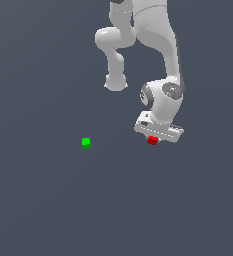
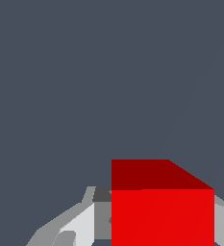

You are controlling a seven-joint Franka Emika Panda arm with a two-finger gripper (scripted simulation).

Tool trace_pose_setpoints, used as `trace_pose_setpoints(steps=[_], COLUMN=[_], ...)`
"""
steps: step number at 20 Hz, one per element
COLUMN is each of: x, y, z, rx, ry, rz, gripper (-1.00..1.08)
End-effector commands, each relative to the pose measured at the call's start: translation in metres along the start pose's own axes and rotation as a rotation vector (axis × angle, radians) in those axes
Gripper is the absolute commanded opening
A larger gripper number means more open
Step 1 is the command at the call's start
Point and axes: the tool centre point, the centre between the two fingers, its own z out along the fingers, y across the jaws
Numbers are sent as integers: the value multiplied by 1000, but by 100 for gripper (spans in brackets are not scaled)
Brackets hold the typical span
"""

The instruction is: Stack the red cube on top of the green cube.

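Two cubes, well apart: red cube (image 1: 152, 141) gripped in end effector (image 1: 153, 140), fingers (image 2: 77, 226) against its sides; green cube (image 1: 86, 143) alone toward exterior view's left.

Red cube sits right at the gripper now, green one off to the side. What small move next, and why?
Probably close the fingers, or confirm the grip, before any travel. The red cube sits right under the gripper and fills the space between its fingers in the wrist view, but a firm grip isn't visible. The green cube stands apart toward the exterior view's left.
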Motion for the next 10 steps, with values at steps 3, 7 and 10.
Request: trace_pose_setpoints(steps=[3, 7, 10], x=[0, 0, 1], y=[0, 0, 0], z=[-30, -47, -52], rx=[1, 1, 1], ry=[1, 1, 1], rz=[0, 0, 0], gripper=[-100, -100, -100])
